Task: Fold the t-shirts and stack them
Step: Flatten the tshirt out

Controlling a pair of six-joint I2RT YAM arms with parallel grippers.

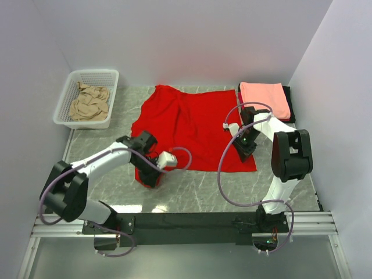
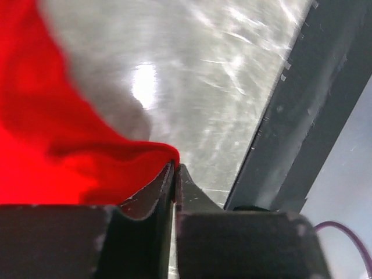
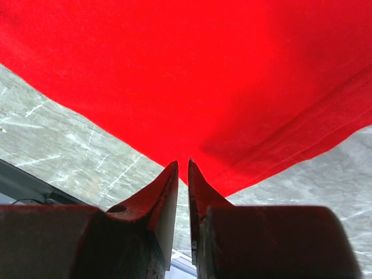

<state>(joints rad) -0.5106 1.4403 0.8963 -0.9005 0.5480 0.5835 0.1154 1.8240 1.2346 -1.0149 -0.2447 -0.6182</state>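
On the surface point(image 1: 197, 195) the red shirt point(image 1: 192, 125) lies spread mostly flat at the middle, with some folds along its left side. Pose, left arm point(image 1: 99, 160): elbow bent out well left of the red shirt, forearm running up and right to the shirt's left edge, wrist turned back toward the near side, so the left end effector point(image 1: 150, 178) sits on the shirt's near-left corner. Left wrist view: both fingers point(image 2: 148, 200) pressed together, with a lifted fold of red cloth pinched at the tips. The left end effector is clamped on the red shirt, and the cloth rises off the surface beside it. Pose, right arm point(image 1: 289, 156): upper link upright just right of the red shirt, forearm reaching left, wrist pointing down. The right end effector point(image 1: 244, 149) is at the shirt's right edge, short of the near-right corner. Right wrist view: fingers a narrow slit apart, tips at the red cloth beside the stitched hem point(image 3: 302, 131); cannot tell whether any cloth is caught between them. A folded pink shirt point(image 1: 264, 97) lies on a black shirt point(image 1: 289, 103), both just beside the red shirt's far-right corner. The basket point(image 1: 65, 110) stands off the red shirt's far-left corner, apart from it, with a tan shirt point(image 1: 89, 103) crumpled inside.
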